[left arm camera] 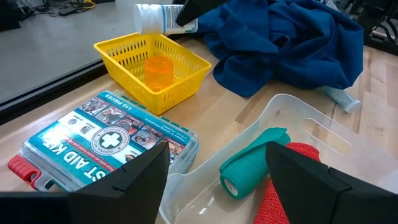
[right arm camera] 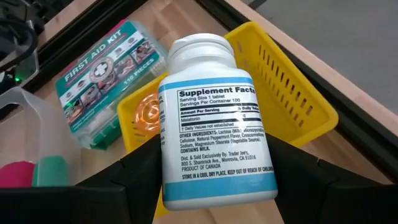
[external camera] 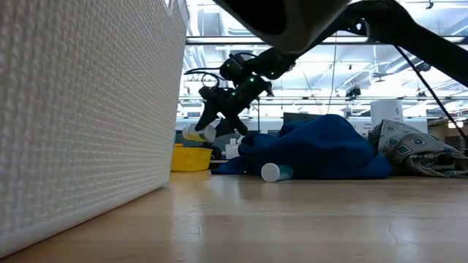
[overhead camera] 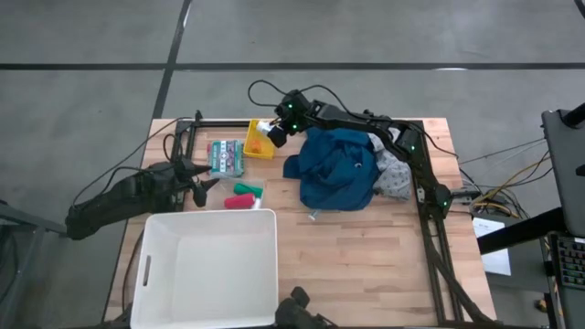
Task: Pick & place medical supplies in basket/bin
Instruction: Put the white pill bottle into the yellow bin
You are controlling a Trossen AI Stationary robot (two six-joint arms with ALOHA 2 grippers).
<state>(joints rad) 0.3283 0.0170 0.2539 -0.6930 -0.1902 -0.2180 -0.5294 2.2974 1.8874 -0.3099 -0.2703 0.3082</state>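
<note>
Resting at the left of the high view, the left gripper sat with fingers spread apart and nothing between them, above the white tub at lower left. Right of it, at upper centre, the right gripper clasped a white bottle over the yellow basket, with the blue garment farther right.

Wooden table, white tub, blue garment, first aid kit, yellow basket

one white tub, one yellow basket, one first aid kit, two cloths, two arms.
</note>
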